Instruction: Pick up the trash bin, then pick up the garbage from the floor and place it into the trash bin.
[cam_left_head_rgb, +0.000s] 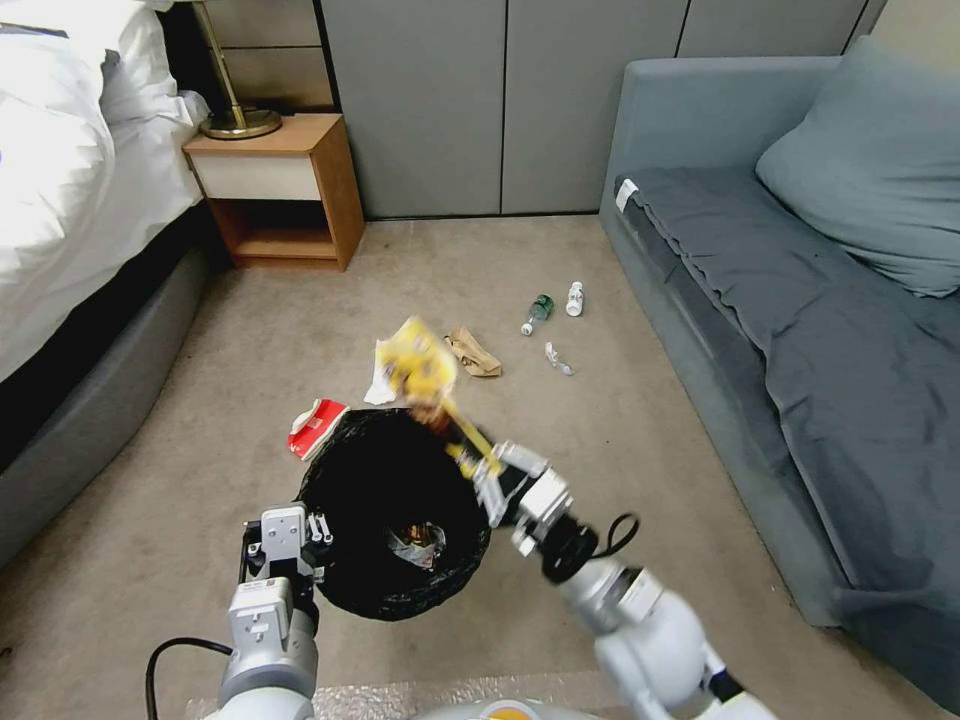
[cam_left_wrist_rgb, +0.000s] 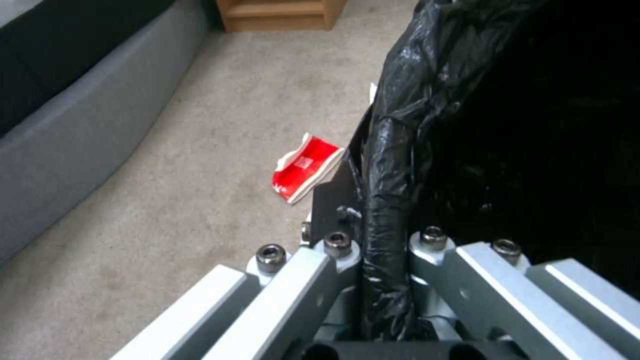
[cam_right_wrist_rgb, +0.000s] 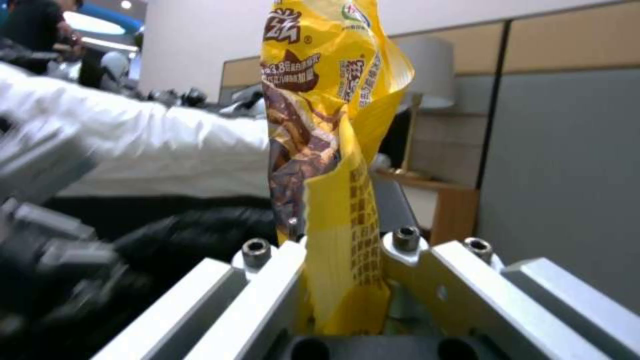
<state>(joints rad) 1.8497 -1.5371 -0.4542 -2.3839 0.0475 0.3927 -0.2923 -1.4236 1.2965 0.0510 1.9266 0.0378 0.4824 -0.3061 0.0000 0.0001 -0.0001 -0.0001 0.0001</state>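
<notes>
The right gripper (cam_left_head_rgb: 478, 462), clamped on the light, floppy, slick-looking wrapper (cam_left_head_rgb: 422, 367) by its lower end, holds it above the bin (cam_left_head_rgb: 345, 540), whose rim the left gripper (cam_left_head_rgb: 312, 528) pinches.

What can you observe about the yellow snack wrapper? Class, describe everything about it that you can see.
The yellow snack wrapper is a crinkled, glossy packet printed with brown snack pictures and dark brown lettering. Its lower end is pinched in the right claw, which is shut on it, and the rest sticks out beyond the fingers. It is held in the air over the far rim of the trash bin, touching nothing else.
</notes>
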